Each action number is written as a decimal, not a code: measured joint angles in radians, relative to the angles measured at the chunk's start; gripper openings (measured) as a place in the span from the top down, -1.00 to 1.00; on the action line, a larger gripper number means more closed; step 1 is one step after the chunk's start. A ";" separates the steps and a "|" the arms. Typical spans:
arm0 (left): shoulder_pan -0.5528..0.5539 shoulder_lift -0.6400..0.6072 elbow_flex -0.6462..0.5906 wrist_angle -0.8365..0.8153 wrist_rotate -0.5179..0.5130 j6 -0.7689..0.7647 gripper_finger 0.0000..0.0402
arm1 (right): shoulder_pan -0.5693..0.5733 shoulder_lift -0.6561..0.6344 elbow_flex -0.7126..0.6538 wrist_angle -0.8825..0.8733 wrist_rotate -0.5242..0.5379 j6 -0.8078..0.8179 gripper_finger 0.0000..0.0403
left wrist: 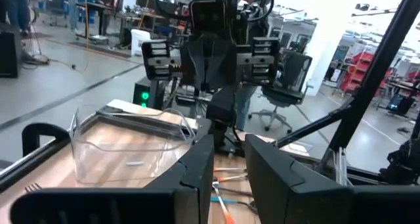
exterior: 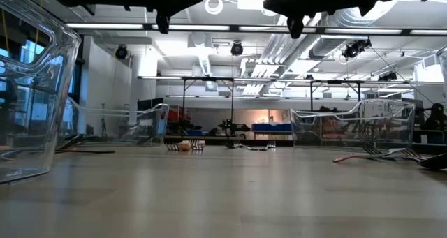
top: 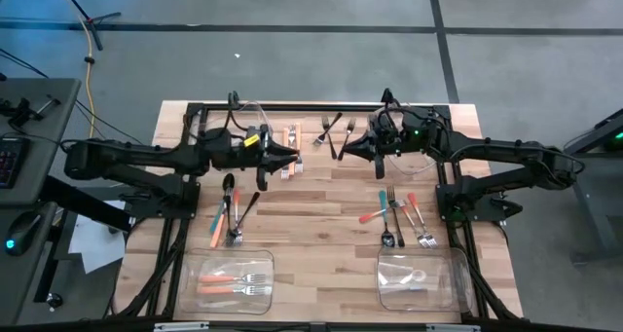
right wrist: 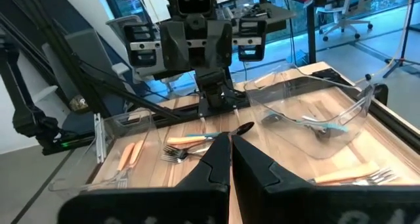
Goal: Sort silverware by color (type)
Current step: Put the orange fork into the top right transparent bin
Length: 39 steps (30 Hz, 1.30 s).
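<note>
left gripper (top: 292,160): jaws narrowly apart, empty, hovering by orange forks (top: 291,135) | right gripper (top: 348,148): shut, empty | silverware (top: 232,207): scattered in mixed clusters mid-table | risk: snagging two crossed handles, misfiling colors

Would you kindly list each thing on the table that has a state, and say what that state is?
Left gripper: part open, holding nothing, raised over the table.
Right gripper: shut, empty, raised over the table.
Near-left bin: upright, holds orange-handled forks.
Near-right bin: upright, holds something pale.
Left pile of cutlery: loose on the table, unsorted.
Right pile of cutlery: loose on the table, unsorted.
Dark forks: lying loose between the grippers.
</note>
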 joint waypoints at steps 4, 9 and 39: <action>0.000 -0.001 0.000 0.002 0.000 0.012 0.62 | 0.000 0.000 0.000 0.001 -0.006 -0.001 1.00; 0.000 -0.001 0.000 0.002 0.000 0.026 0.57 | 0.000 0.000 0.000 0.004 -0.007 -0.001 1.00; 0.007 -0.001 0.000 0.002 -0.018 0.066 0.99 | 0.000 0.000 0.000 0.020 -0.006 0.054 1.00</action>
